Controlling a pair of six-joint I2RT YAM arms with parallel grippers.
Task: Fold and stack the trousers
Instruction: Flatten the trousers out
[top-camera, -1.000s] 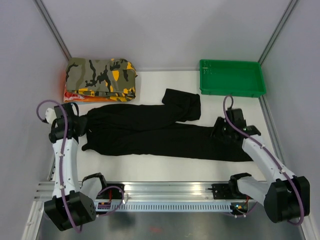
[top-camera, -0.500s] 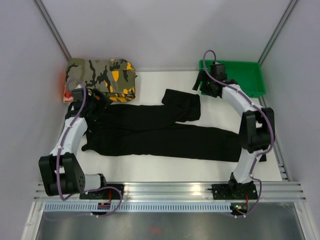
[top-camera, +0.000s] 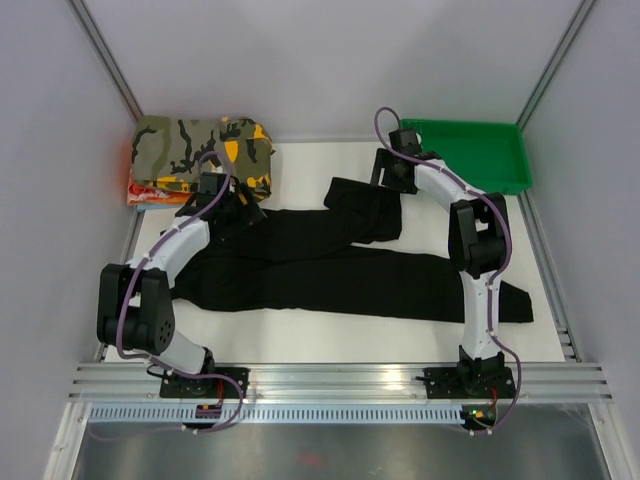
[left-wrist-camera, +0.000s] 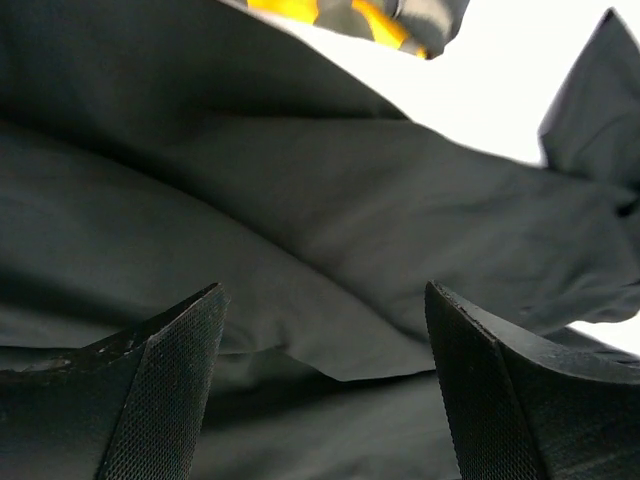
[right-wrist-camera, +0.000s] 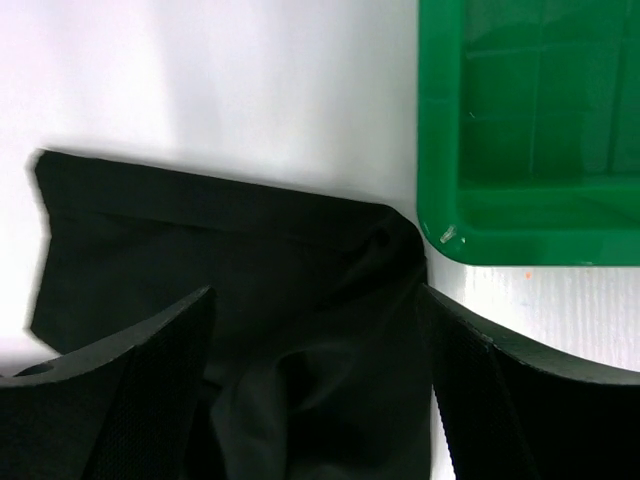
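Note:
The black trousers (top-camera: 300, 265) lie spread across the table, waist at the left and legs running right. The upper leg's end (top-camera: 365, 210) is folded back on itself. The lower leg reaches the right front. My left gripper (top-camera: 238, 205) is open, low over the trousers' upper waist part next to the camouflage garment. The left wrist view shows its jaws (left-wrist-camera: 322, 300) wide apart just above black fabric folds (left-wrist-camera: 300, 200). My right gripper (top-camera: 387, 180) is open over the folded leg end. The right wrist view shows its jaws (right-wrist-camera: 318, 300) astride that black cloth (right-wrist-camera: 250, 230), with nothing held.
A folded camouflage garment (top-camera: 190, 145) lies on an orange one at the back left; its edge shows in the left wrist view (left-wrist-camera: 400, 20). A green tray (top-camera: 480, 186) stands at the back right, its corner (right-wrist-camera: 440, 215) close beside my right gripper. Walls enclose the table.
My left gripper has moved right from the table's left edge onto the waist area. My right gripper has swung from the lower leg to the back, then left to the folded leg end.

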